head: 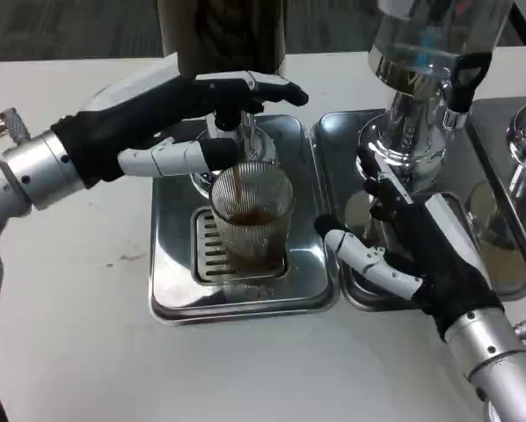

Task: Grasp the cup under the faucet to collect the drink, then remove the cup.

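From my head view, no readable writing shows on anything. The cup (252,213) is clear ribbed glass, upright on the slotted grate of the left steel drip tray (171,272), under the faucet (230,123), with brown drink pooled in its lower part. My left hand (188,114) reaches over the faucet, fingers extended, thumb beside the cup's rim; whether it grips anything I cannot tell. My right hand (417,246) hovers spread above the middle tray, holding nothing, beside a chrome dispenser (417,97).
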